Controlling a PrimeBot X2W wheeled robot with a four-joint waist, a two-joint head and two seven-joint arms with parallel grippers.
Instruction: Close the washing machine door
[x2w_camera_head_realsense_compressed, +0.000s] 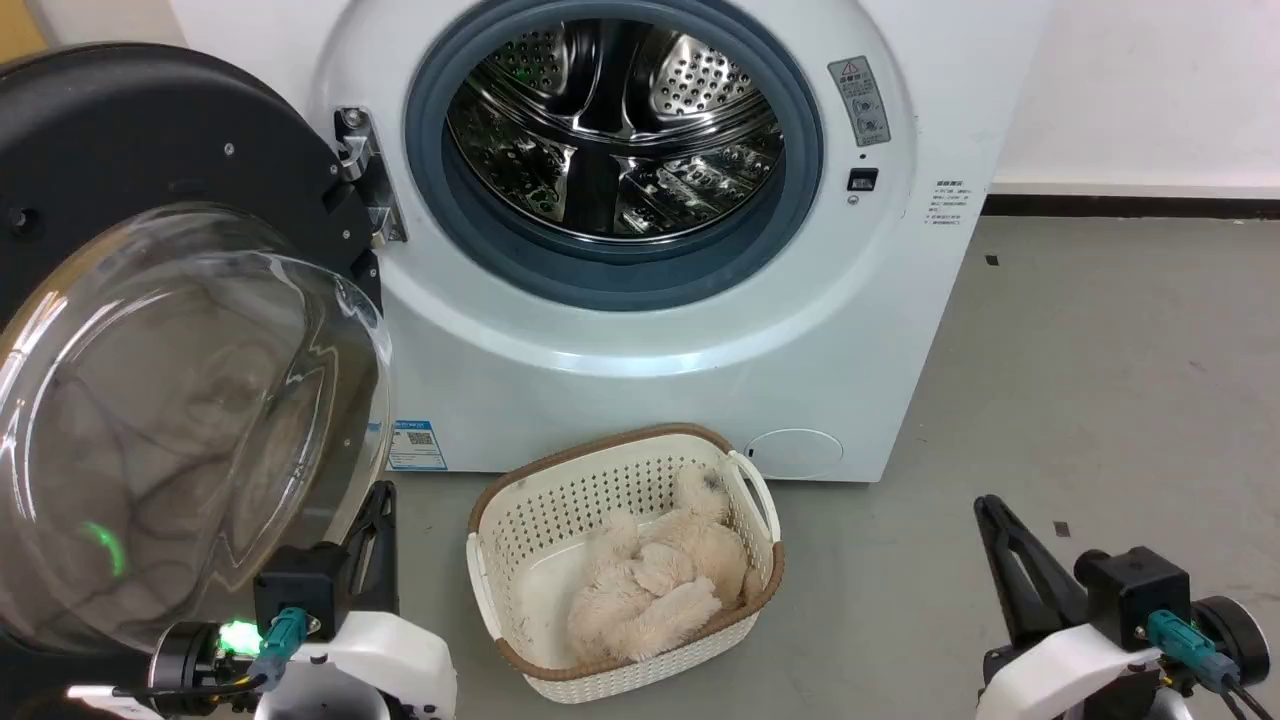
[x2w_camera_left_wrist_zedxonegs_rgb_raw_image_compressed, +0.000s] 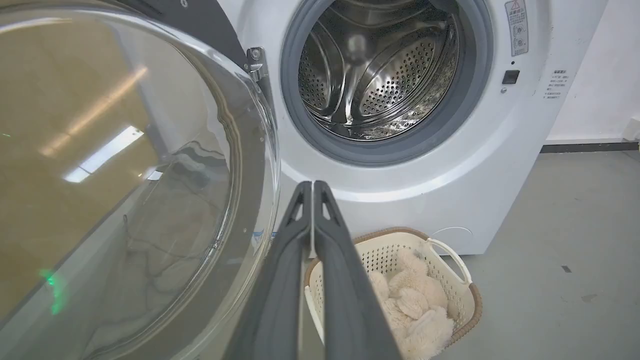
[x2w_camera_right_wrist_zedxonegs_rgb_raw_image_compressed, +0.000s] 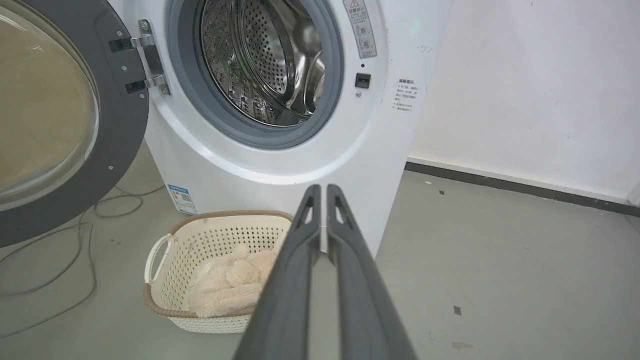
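One door is open here: the washing machine door (x2w_camera_head_realsense_compressed: 170, 330) stands swung wide on the left side of the washing machine (x2w_camera_head_realsense_compressed: 640, 380). It hangs from a metal hinge (x2w_camera_head_realsense_compressed: 365, 170) at the left edge of the round opening. Its black rim faces the robot, and its clear glass bowl bulges forward and down toward the left arm. Beyond the hinge, the grey gasket (x2w_camera_head_realsense_compressed: 620, 285) rings the steel drum (x2w_camera_head_realsense_compressed: 615, 130), which looks bare inside. On the right of the white front are a grey warning label (x2w_camera_head_realsense_compressed: 860, 100) and a small dark latch slot (x2w_camera_head_realsense_compressed: 862, 180). A blue-white sticker (x2w_camera_head_realsense_compressed: 415, 445) sits low at the front's left corner, partly behind the glass.

The left gripper (x2w_camera_left_wrist_zedxonegs_rgb_raw_image_compressed: 312, 186) has its two dark fingers pressed together and empty. In the head view they rise just beside the lower right edge of the glass bowl; whether they touch it cannot be told. The right gripper (x2w_camera_right_wrist_zedxonegs_rgb_raw_image_compressed: 323, 189) is well apart from the door, low on the right side over the grey floor (x2w_camera_head_realsense_compressed: 1100, 400). Its fingers are also drawn together, with only a thin slit between them, and hold nothing.

A cream perforated basket (x2w_camera_head_realsense_compressed: 560, 500) with a brown rim stands on the floor just before the foot of the machine, between the two grippers. A pale fluffy plush bundle (x2w_camera_head_realsense_compressed: 660, 585) lies in it. Thin cables (x2w_camera_right_wrist_zedxonegs_rgb_raw_image_compressed: 75, 235) trail over the floor under the open door, and a white wall (x2w_camera_right_wrist_zedxonegs_rgb_raw_image_compressed: 525, 90) rises right of the machine.
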